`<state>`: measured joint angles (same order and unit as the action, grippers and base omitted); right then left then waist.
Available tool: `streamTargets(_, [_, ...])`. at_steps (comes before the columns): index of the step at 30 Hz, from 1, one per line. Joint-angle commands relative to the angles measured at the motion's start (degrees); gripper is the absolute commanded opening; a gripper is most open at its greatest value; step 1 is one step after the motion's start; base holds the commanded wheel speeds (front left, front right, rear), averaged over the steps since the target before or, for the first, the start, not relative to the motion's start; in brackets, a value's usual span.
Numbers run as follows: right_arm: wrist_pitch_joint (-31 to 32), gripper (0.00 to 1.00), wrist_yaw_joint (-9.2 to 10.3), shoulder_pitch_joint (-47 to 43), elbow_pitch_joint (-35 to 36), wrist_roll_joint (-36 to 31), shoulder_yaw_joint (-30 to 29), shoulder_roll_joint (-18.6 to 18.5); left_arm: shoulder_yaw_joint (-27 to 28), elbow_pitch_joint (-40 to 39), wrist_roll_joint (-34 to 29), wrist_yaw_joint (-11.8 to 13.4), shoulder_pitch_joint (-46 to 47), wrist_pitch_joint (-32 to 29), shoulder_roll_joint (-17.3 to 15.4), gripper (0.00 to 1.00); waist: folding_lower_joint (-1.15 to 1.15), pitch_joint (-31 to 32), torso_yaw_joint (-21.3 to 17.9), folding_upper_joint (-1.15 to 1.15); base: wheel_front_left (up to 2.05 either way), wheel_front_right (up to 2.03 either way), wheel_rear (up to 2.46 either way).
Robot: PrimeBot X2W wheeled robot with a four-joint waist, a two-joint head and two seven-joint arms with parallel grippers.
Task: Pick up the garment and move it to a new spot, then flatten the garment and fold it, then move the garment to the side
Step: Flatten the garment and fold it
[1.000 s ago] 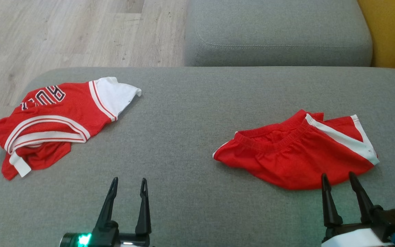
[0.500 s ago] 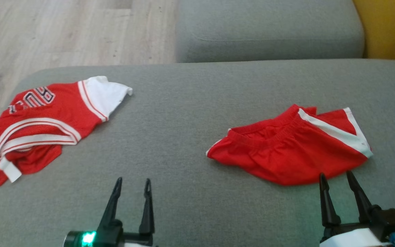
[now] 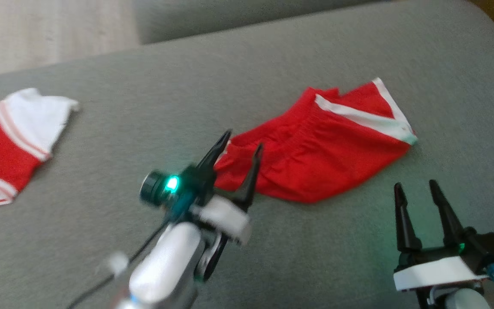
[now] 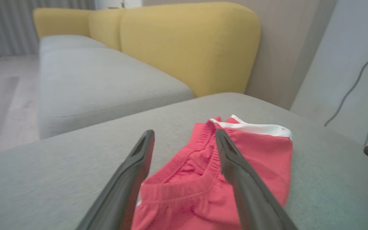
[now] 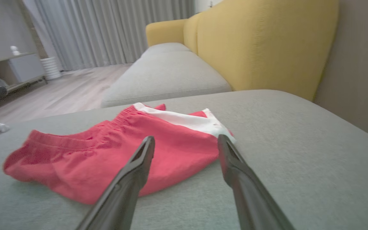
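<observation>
As crumpled red shorts with white stripe lie on grey sofa cushion, left pincer, released, poises over waistband for pickup; right pincer, released, hovers near hem.

Soft, even indoor light falls throughout, leaving only faint shadows. The head view is smeared with motion blur, worst around the left gripper, whose green lamp glares. Both wrist views soften toward their edges.

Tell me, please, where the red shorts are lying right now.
In the head view the red shorts lie right of centre on the grey cushion, the left gripper at their waistband corner.
</observation>
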<state>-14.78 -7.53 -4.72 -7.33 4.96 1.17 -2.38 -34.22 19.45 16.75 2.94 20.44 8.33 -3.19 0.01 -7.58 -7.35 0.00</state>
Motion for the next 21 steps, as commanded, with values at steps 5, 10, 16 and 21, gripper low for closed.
streamTargets(5, [-0.2,1.00,0.04,3.4,2.4,3.0,1.1,-0.5,-5.5,2.5,8.2,-0.3,13.6,-11.1,0.3,1.00,-0.01,-7.5,-7.9,0.00,0.00,0.00,0.00])
streamTargets(10, [-0.2,1.00,0.04,4.7,2.9,3.8,2.0,-0.5,-9.4,6.2,14.6,0.6,22.3,-16.9,0.3,1.00,-0.01,-10.6,-10.2,0.00,0.00,0.00,0.00])
streamTargets(16, [-0.2,1.00,0.04,6.0,2.9,3.9,2.9,-0.5,-12.9,9.9,27.3,-1.1,29.6,-20.4,0.3,1.00,-0.01,-13.7,-12.0,0.00,0.00,0.00,0.00])
streamTargets(21, [-0.2,1.00,0.04,6.3,2.9,4.0,3.2,-0.5,-15.3,12.8,32.9,-0.8,32.8,-20.3,0.3,1.00,-0.01,-14.3,-12.5,0.00,0.00,0.00,0.00])
